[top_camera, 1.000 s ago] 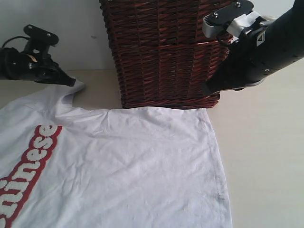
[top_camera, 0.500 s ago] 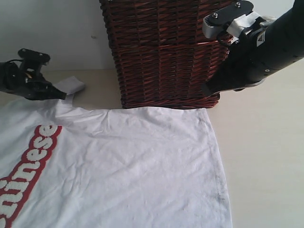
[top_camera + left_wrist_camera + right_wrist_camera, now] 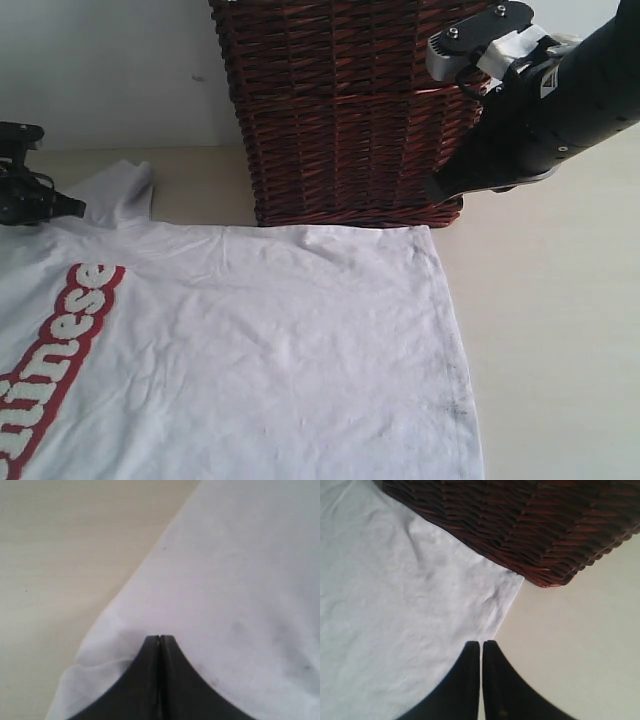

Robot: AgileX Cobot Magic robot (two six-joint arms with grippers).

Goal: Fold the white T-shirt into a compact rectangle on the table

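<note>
Exterior view: my left gripper [image 3: 72, 207] has drawn back and the sleeve [image 3: 122, 190] is still bunched up, shirt [image 3: 280, 340] spread on the table [image 3: 560, 330] by the basket [image 3: 340, 110], ready to fold, I reckon; left wrist: jaws closed tight over cloth, grip unclear; right wrist: right gripper [image 3: 481, 642] closed, empty, above the hem corner [image 3: 512, 582].

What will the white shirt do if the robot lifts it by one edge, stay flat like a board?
Probably not. The shirt looks soft: it is creased and puckers where the left gripper pinches it, so it would likely droop. Lying so thin, it seems light. Pushed, it may bunch up rather than slide over the table.
</note>
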